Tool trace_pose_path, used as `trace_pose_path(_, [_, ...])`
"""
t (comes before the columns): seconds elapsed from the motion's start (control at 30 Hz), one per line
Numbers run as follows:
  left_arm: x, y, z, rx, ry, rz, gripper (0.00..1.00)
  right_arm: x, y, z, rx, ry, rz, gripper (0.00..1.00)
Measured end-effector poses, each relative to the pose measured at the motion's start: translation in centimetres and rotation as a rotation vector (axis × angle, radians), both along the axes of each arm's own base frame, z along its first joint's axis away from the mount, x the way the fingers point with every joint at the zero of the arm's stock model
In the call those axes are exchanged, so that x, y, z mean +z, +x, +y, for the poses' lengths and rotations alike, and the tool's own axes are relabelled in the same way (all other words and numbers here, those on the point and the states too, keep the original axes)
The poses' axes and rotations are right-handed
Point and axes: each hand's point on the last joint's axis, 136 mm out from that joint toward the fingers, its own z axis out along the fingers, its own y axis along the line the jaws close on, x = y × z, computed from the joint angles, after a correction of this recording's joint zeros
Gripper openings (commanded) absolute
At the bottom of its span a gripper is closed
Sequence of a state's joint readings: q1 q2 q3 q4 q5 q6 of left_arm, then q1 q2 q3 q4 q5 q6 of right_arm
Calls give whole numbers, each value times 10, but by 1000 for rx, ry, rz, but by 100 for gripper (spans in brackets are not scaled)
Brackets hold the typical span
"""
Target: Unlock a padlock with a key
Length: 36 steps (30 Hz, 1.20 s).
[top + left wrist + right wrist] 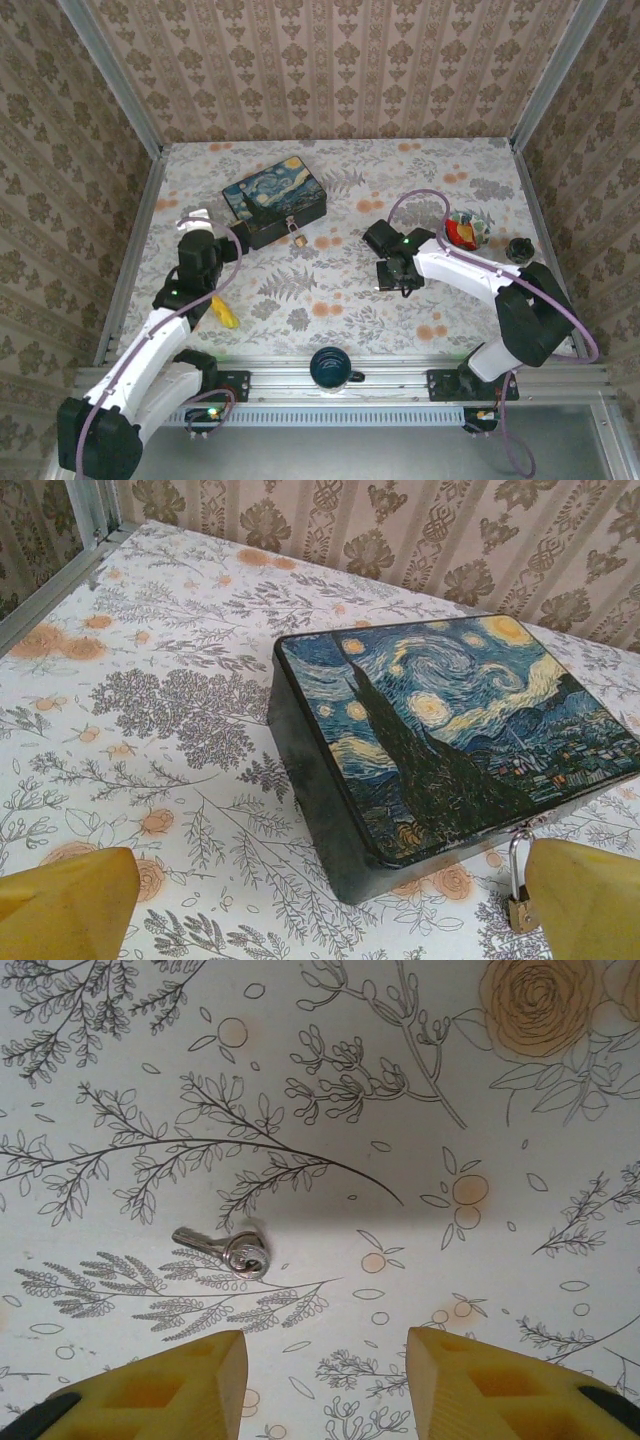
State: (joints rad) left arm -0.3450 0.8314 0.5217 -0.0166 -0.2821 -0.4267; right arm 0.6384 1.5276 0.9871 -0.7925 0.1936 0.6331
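The key point(222, 1250), small and silvery, lies flat on the flowered tablecloth. My right gripper point(325, 1385) hovers just short of it, open, with nothing between its yellow fingers point(170, 1390); the key sits ahead and toward the left finger. The padlock point(520, 908), tiny and brass with a thin shackle, hangs at the front of the blue painted tin box point(450, 730), also seen as the padlock point(297, 238). My left gripper point(325, 925) is wide open and empty, facing the box's near corner, and the padlock is close by its right finger point(590, 900).
A yellow banana point(223, 311) lies beside the left arm. A dark mug point(333, 368) stands at the near edge between the arm bases. A small bowl with red contents point(465, 230) and a dark round object point(518, 249) sit at the right.
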Motion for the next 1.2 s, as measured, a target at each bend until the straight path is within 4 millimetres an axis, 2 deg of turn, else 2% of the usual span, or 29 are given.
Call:
trace_pose_path(0.13, [-10, 5, 2, 14, 6, 41, 100, -2, -1, 4, 8, 0, 9, 44])
trace_pose_path(0.6, [-10, 10, 4, 16, -32, 52, 100, -13, -4, 8, 7, -13, 41, 38])
trace_pose_path(1.03, [-15, 10, 6, 19, -67, 64, 100, -23, 17, 26, 9, -2, 38, 33])
trace_pose_path(1.2, [-15, 10, 9, 28, -79, 66, 100, -29, 17, 26, 8, -10, 49, 31])
